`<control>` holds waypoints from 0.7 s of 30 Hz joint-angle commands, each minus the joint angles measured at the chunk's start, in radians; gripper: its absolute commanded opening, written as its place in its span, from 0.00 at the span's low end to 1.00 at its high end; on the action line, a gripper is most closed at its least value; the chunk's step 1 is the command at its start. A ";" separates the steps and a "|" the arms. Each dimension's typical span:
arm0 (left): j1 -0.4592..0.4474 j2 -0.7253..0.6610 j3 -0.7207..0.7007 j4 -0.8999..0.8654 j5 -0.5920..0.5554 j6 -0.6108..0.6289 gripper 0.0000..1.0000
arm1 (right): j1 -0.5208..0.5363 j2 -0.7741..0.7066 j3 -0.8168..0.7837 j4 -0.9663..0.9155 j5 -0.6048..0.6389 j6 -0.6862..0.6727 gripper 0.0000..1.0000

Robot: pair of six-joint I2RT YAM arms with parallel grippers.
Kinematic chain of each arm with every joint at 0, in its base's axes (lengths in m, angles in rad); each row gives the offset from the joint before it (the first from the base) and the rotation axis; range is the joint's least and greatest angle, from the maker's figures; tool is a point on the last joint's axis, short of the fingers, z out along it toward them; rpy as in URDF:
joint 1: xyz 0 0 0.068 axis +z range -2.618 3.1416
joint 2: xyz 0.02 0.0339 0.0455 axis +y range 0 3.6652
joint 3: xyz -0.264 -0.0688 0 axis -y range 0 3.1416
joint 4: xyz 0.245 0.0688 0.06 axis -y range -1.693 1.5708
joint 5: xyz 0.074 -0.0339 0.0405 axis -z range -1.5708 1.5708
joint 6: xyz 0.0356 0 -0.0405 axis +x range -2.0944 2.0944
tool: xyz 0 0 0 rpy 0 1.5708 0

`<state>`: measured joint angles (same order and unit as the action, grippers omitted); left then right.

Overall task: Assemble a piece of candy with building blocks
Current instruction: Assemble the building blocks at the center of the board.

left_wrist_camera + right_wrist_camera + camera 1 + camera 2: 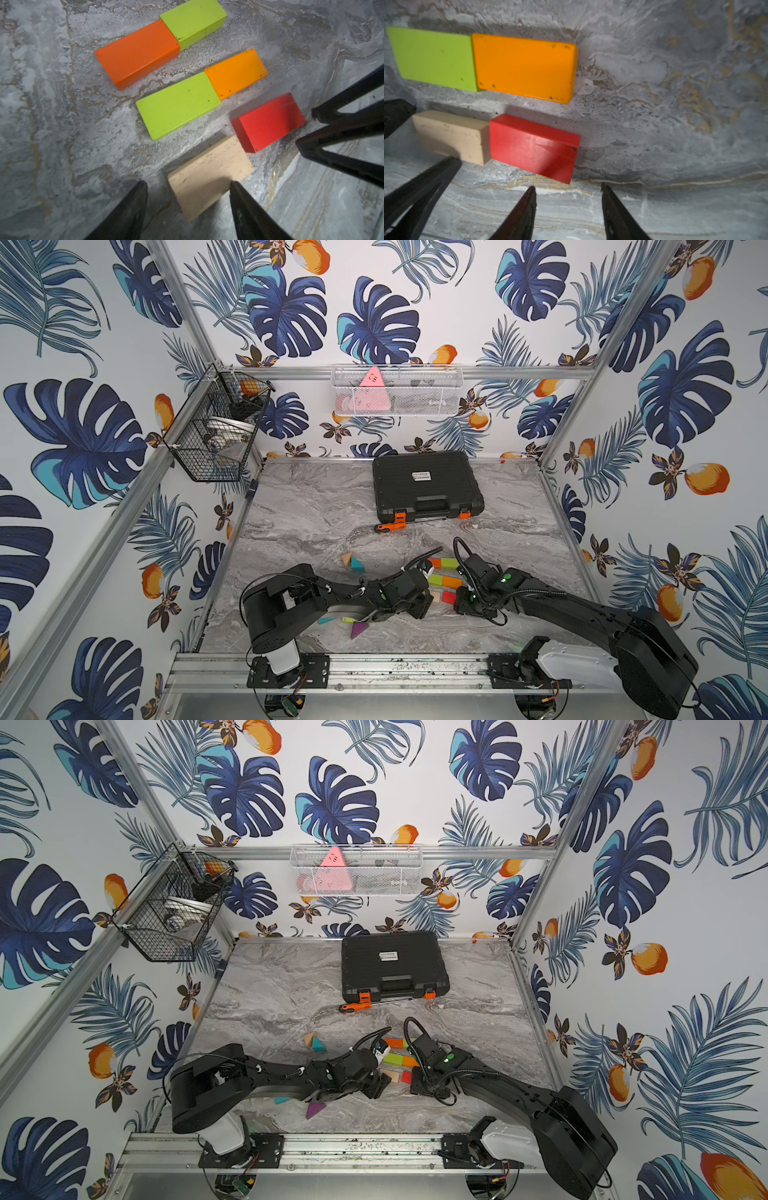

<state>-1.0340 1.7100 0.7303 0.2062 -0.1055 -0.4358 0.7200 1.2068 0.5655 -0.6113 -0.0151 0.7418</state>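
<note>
Left wrist view: the plain wood block point(209, 176) lies flat on the marble table point(62, 124), end to end with the red block point(268, 122), which sits slightly out of line with it. The left gripper point(188, 185), jaws apart and empty, stands at the wood block's near edge. The right gripper point(568, 187), also parted and empty, faces the red block's long side, so it looks the nearer arm for squaring it.

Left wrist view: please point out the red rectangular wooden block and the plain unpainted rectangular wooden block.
red rectangular wooden block point(272, 122), left wrist view, centre of its top face
plain unpainted rectangular wooden block point(207, 176), left wrist view, centre of its top face
</note>
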 commanded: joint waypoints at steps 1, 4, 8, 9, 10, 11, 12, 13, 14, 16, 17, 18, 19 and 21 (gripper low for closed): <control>0.001 0.012 -0.020 -0.149 0.038 -0.029 0.67 | 0.006 0.017 0.007 0.018 0.018 0.014 0.53; 0.002 -0.014 -0.027 -0.165 0.037 -0.022 0.68 | 0.009 0.021 0.002 0.025 0.025 0.015 0.53; 0.001 -0.076 -0.048 -0.179 0.053 -0.007 0.70 | 0.010 0.009 0.000 0.027 0.030 0.017 0.53; 0.001 -0.087 -0.054 -0.179 0.063 -0.005 0.70 | 0.009 0.006 -0.001 0.027 0.030 0.015 0.53; 0.002 -0.100 -0.057 -0.179 0.072 0.000 0.70 | 0.009 0.004 -0.003 0.028 0.030 0.015 0.53; 0.000 -0.105 -0.057 -0.180 0.082 0.004 0.70 | 0.009 0.003 -0.004 0.028 0.030 0.014 0.53; 0.000 -0.106 -0.059 -0.179 0.092 0.005 0.70 | 0.009 0.001 -0.004 0.030 0.029 0.015 0.53; 0.000 -0.100 -0.058 -0.173 0.100 0.006 0.70 | 0.009 -0.001 -0.005 0.030 0.029 0.015 0.53; 0.000 -0.088 -0.056 -0.169 0.104 0.006 0.69 | 0.010 0.000 -0.005 0.030 0.029 0.014 0.53; 0.000 -0.060 -0.048 -0.168 0.101 0.008 0.67 | 0.010 0.003 -0.004 0.030 0.030 0.015 0.53; 0.000 -0.049 -0.043 -0.167 0.096 0.008 0.66 | 0.010 0.004 -0.003 0.028 0.032 0.016 0.53; 0.000 -0.042 -0.040 -0.164 0.089 0.007 0.66 | 0.010 0.005 -0.002 0.027 0.035 0.017 0.53; 0.000 -0.035 -0.036 -0.164 0.077 0.004 0.66 | 0.010 0.008 -0.002 0.027 0.039 0.019 0.53; 0.000 -0.022 -0.025 -0.171 0.063 0.002 0.65 | 0.012 0.015 0.000 0.025 0.042 0.019 0.52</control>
<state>-1.0348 1.6638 0.7044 0.1616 -0.0566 -0.4236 0.7296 1.2156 0.5610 -0.5884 0.0086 0.7444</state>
